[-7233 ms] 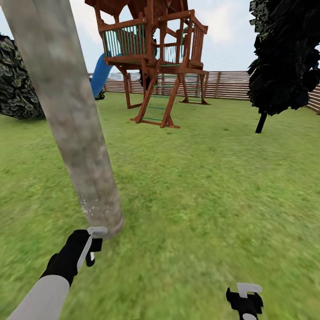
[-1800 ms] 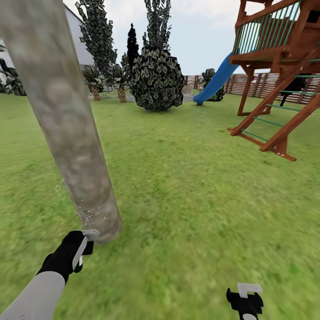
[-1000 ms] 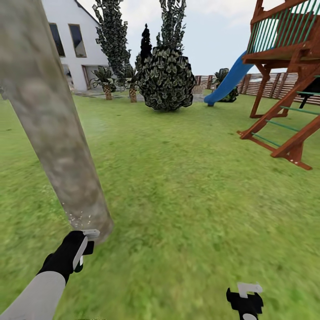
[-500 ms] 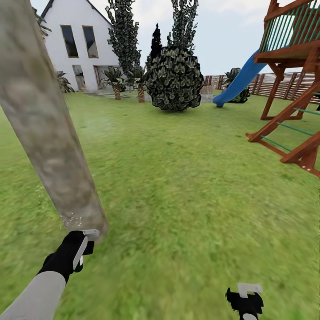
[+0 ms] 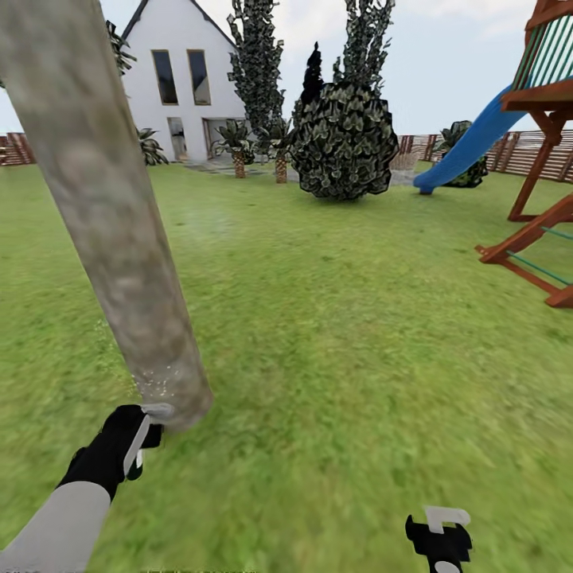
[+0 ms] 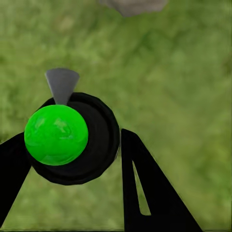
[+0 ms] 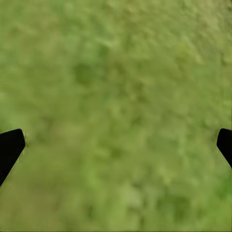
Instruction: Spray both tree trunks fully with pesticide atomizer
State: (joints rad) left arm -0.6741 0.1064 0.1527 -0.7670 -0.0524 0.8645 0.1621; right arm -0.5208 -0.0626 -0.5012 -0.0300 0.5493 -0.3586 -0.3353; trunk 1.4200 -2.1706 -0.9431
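left arm [image 5: 56, 521] reaching forward, jaws clamped | right gripper [image 5: 439, 539] low, jaws spread wide

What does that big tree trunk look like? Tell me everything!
The trunk is a thick, smooth, bare column, mottled pale grey-brown, like bark or stone. It leans up toward the head view's top left and stands in the grass. White specks dot its base, right by the left end effector.

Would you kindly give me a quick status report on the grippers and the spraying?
Left gripper shut on the pesticide atomizer, nozzle by the tree trunk base. White specks low on the trunk. Right gripper open over lawn. Nothing in the way.
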